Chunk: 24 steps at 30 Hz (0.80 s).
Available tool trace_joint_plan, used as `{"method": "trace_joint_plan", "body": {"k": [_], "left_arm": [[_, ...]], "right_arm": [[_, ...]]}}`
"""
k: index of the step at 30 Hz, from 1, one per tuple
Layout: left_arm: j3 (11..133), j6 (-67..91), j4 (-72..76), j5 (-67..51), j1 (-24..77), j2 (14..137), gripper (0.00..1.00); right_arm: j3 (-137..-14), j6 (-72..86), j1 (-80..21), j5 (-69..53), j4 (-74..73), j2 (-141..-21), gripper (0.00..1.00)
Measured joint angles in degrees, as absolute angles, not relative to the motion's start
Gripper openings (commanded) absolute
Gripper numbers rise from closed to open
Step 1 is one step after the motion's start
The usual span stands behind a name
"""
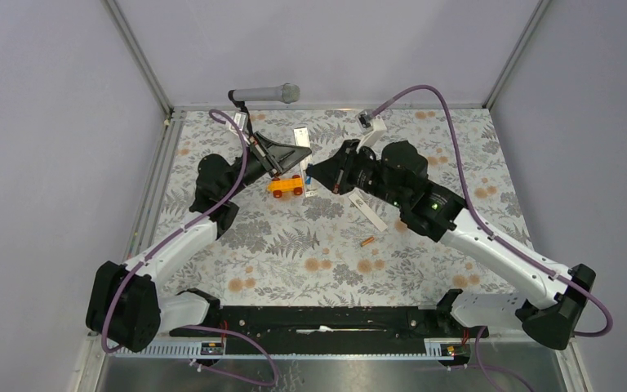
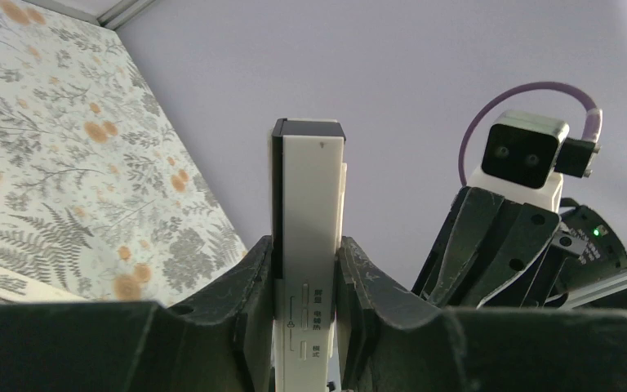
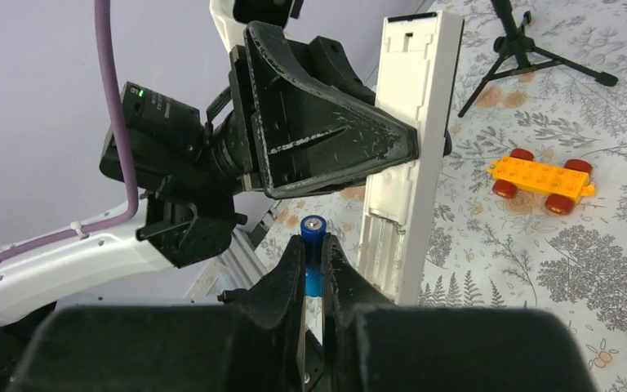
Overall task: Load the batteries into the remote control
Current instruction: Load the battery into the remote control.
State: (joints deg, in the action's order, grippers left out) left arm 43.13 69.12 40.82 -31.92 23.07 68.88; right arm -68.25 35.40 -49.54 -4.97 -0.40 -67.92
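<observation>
A: White remote (image 2: 306,204), where is it?
B: Held level, clamped in the left pincer (image 2: 304,255), just behind the car (image 1: 286,186).
A: Blue battery (image 3: 313,230)?
B: Clamped in the right pincer (image 3: 313,245), right of the car, beside the remote's open bay.
A: Orange battery (image 1: 366,242)?
B: Loose on the counter (image 1: 294,261), right of the car and nearer the bases. The cover (image 1: 367,211) lies flat between it and the car.

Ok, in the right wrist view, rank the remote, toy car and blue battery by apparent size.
1. remote control, largest
2. toy car
3. blue battery, smallest, though it is close to the camera
</observation>
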Motion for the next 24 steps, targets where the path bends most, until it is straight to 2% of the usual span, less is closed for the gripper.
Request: {"method": "trace_joint_plan", "body": {"k": [12, 24], "left_arm": [[43.1, 77.2, 43.7, -31.2, 23.5, 70.3, 0.0], [43.1, 78.0, 44.6, -31.2, 23.6, 71.0, 0.0]], "right_arm": [[-73.9, 30.9, -51.8, 3.7, -8.7, -72.1, 0.04], [-77.2, 27.1, -52.1, 3.9, -11.9, -74.4, 0.11]]}}
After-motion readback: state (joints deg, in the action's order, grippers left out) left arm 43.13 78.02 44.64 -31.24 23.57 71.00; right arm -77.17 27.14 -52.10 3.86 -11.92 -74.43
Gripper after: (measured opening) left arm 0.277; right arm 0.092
